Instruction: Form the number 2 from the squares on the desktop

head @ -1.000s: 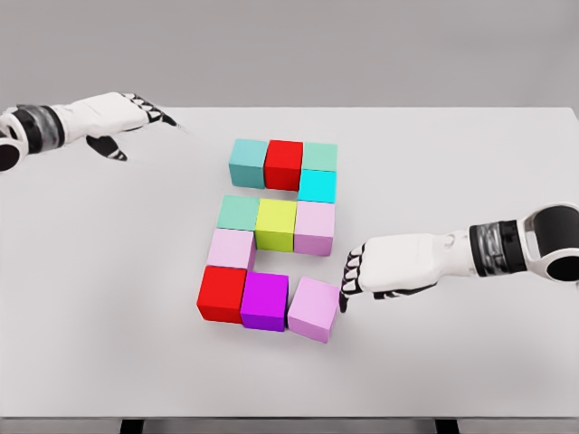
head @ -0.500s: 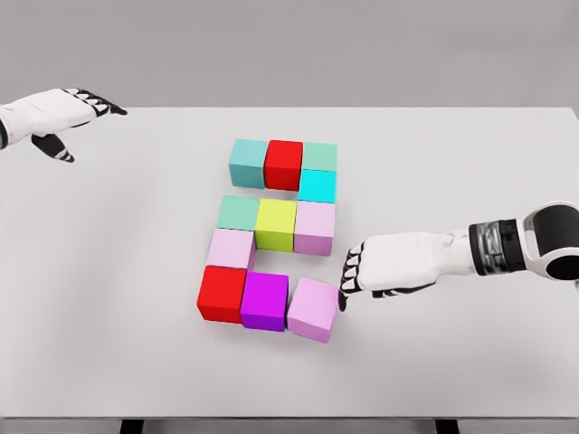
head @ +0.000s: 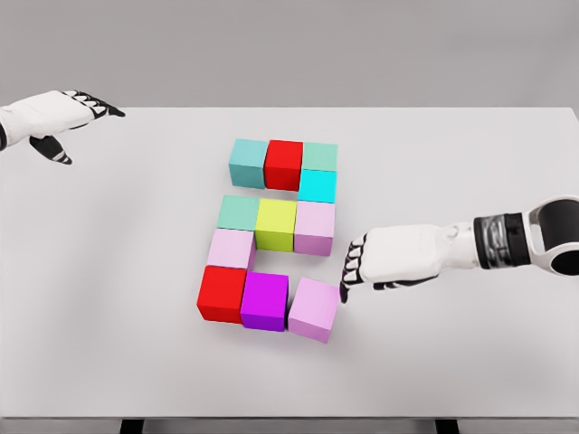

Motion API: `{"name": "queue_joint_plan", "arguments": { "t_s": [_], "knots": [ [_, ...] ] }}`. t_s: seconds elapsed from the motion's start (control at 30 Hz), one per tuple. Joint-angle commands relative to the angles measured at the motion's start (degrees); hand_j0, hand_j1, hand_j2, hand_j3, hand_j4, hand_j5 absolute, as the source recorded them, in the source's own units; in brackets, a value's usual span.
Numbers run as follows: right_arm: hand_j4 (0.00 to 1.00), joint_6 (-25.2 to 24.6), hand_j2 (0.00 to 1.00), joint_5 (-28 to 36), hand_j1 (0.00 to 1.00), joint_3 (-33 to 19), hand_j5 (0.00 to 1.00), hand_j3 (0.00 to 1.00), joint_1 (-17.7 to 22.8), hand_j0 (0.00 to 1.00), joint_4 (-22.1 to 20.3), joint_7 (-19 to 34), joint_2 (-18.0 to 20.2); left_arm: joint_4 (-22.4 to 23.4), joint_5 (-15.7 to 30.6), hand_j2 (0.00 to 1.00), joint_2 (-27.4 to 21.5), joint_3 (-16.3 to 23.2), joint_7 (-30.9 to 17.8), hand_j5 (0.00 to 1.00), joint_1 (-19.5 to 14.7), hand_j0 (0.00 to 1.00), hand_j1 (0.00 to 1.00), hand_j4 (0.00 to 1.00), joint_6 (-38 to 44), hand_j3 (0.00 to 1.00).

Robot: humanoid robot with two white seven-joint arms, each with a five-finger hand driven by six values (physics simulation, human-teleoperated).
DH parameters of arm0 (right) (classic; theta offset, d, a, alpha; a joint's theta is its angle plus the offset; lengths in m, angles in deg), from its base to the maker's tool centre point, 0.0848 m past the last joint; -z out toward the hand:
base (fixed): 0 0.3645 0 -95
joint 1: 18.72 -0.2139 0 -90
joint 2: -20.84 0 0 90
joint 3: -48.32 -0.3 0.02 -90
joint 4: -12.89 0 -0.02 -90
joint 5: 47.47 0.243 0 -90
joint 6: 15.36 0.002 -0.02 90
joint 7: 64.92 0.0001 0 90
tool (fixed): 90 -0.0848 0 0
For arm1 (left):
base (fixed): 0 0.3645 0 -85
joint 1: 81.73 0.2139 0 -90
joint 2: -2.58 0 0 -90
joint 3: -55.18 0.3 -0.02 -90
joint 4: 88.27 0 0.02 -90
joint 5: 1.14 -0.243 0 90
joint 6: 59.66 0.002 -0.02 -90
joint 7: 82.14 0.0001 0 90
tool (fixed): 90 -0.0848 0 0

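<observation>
While the left hand point(head: 56, 113) hangs with fingers loosely spread and holding nothing over the far left corner of the white surface point(head: 136, 362), the right hand point(head: 384, 262) rests low with its fingers curled down, their dark tips just beside the upper right corner of a pale pink cube point(head: 314, 309); whether they touch it I cannot tell. That cube sits slightly turned at the right end of the bottom row, next to a magenta cube point(head: 264, 301) and a red cube point(head: 222, 294); the rest of the cubes form the figure above.
</observation>
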Motion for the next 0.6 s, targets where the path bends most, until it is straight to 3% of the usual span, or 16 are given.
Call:
{"name": "queue_joint_plan", "arguments": {
  "t_s": [0.0, 0.2, 0.37, 0.57],
  "knots": [
    [0.62, -0.15, 0.62, 0.35, 0.62, -0.31, 0.62, 0.62, 0.00, 0.62, -0.01, -0.02, 0.06, 0.11, 0.29, 1.00, -0.09, -0.21, 0.07, 1.00, 0.00, 1.00, 1.00, 1.00, 0.07, 1.00],
    [0.62, -0.15, 0.62, 0.43, 0.62, -1.10, 0.62, 0.62, 0.09, 0.62, -0.01, -0.02, 1.37, 0.82, 0.29, 1.00, -0.09, -0.12, 0.07, 1.00, 0.26, 1.00, 1.00, 1.00, 0.07, 1.00],
    [0.62, -0.15, 0.62, 0.79, 0.62, -1.10, 0.62, 0.62, 0.09, 0.62, -0.10, -1.44, 5.42, 0.82, 0.38, 1.00, -0.09, -0.12, -0.02, 1.00, 0.79, 1.00, 1.00, 1.00, 0.07, 1.00],
    [0.62, -0.15, 0.62, 0.79, 0.62, -0.31, 0.62, 0.62, 0.79, 0.62, -0.10, -1.62, 5.86, 0.82, 0.38, 1.00, 0.00, -0.12, -0.02, 1.00, 0.70, 1.00, 1.00, 1.00, 0.07, 1.00]
  ]
}}
